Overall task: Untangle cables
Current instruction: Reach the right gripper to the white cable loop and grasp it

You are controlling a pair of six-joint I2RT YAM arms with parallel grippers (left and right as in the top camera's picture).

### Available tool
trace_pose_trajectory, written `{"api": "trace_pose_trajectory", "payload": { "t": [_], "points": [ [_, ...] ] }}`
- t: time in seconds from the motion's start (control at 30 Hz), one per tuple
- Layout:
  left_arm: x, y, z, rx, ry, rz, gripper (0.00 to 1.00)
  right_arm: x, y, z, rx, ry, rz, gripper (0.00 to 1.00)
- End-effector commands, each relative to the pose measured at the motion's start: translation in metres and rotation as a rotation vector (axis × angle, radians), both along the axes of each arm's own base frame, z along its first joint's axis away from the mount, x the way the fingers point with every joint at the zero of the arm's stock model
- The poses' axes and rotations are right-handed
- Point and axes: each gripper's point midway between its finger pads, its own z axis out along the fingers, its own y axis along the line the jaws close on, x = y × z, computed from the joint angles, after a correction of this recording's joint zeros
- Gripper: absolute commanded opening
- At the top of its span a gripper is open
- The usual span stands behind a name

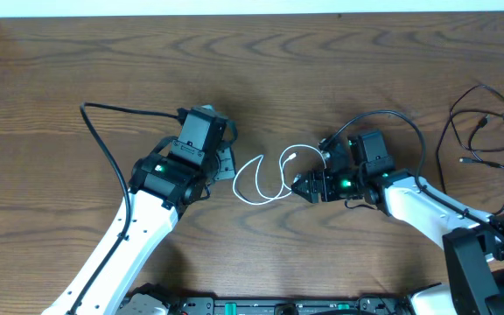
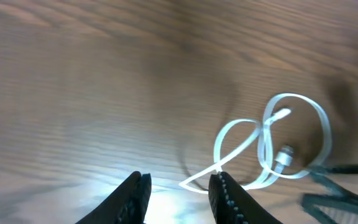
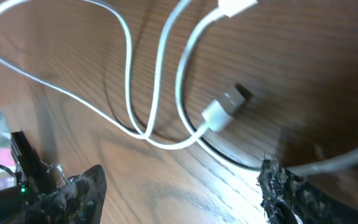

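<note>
Well, the white cable (image 3: 129,68) lies looped between both grippers: left gripper (image 2: 178,194) half spread, empty, beside its loop; right gripper (image 3: 179,199) gaping above its plug (image 3: 219,112); better close low on one strand only

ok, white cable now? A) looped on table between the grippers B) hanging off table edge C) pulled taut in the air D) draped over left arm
A: the white cable lies in slack loops on the table, between the left gripper and right gripper.
</note>
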Motion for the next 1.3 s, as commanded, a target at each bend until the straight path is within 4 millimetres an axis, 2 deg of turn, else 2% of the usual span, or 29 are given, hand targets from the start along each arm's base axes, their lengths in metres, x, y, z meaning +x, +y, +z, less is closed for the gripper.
{"api": "trace_pose_trajectory", "payload": {
  "t": [0.0, 0.13, 0.27, 0.37, 0.43, 0.73, 0.97, 1.27],
  "points": [
    [0.001, 0.020, -0.006, 0.106, -0.005, 0.045, 0.36, -0.008, 0.013, 0.001, 0.028, 0.006, 0.039, 0.75],
    [-0.001, 0.020, -0.007, 0.108, 0.002, 0.045, 0.36, -0.003, 0.020, 0.000, -0.012, -0.058, 0.044, 0.71],
    [-0.001, 0.020, -0.007, 0.108, 0.002, 0.045, 0.37, 0.009, 0.009, -0.015, -0.152, -0.066, -0.097, 0.67],
    [-0.001, 0.020, -0.007, 0.105, 0.004, 0.043, 0.36, 0.013, 0.008, -0.017, -0.188, -0.076, -0.143, 0.64],
    [-0.001, 0.020, -0.007, 0.106, 0.006, 0.043, 0.36, 0.014, 0.014, -0.014, -0.176, -0.093, -0.144, 0.61],
    [-0.002, 0.020, -0.007, 0.107, 0.007, 0.043, 0.36, 0.017, 0.038, -0.001, -0.122, -0.171, -0.111, 0.61],
    [-0.002, 0.020, -0.007, 0.107, 0.008, 0.043, 0.36, 0.018, 0.039, -0.006, -0.158, -0.193, -0.122, 0.61],
    [-0.004, 0.021, -0.009, 0.112, 0.017, 0.043, 0.36, 0.012, 0.059, -0.019, -0.135, -0.197, -0.070, 0.62]
  ]
}}
